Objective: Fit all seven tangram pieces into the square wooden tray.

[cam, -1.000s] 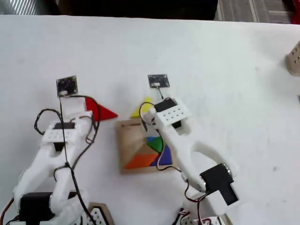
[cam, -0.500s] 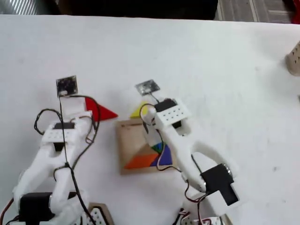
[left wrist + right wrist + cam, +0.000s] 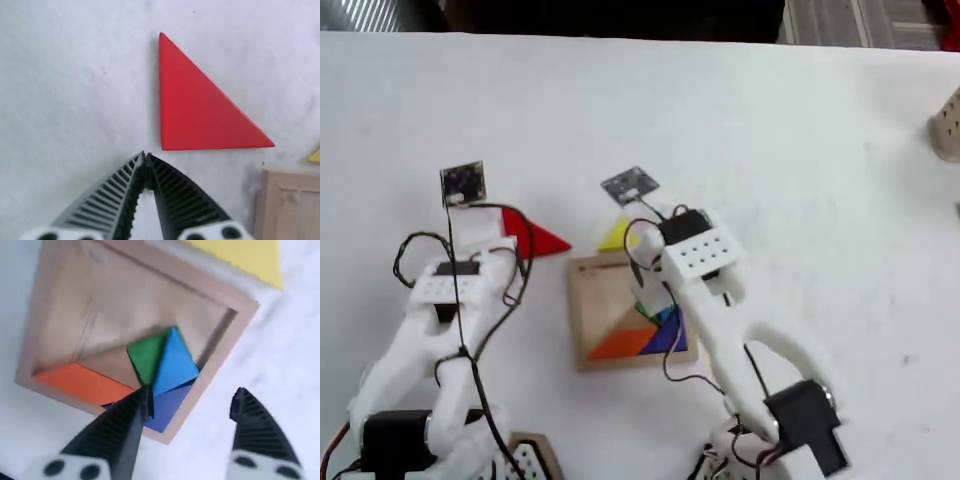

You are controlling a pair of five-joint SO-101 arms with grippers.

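On surface (image 3: 800, 150), between arms: tray (image 3: 65, 305) part-filled, blue piece (image 3: 175, 362) and others in one corner; yellow triangle (image 3: 616, 237), red triangle (image 3: 195, 107) loose outside; right claw (image 3: 192, 392) wide open, empty, over tray; left claw (image 3: 145, 160) closed, empty, beside red triangle. Risk: lowered finger knocks seated pieces askew.

the right arm (image 3: 720, 310) turns above the wooden tray (image 3: 582, 300). its camera board (image 3: 630, 185) swings leftward along the tray's far edge and tilts, while its elbow motor (image 3: 805, 430) moves farther away from the tray's near right corner.

Wooden tray (image 3: 598, 300) part-filled; red triangle (image 3: 532, 238), yellow triangle (image 3: 617, 238) outside.
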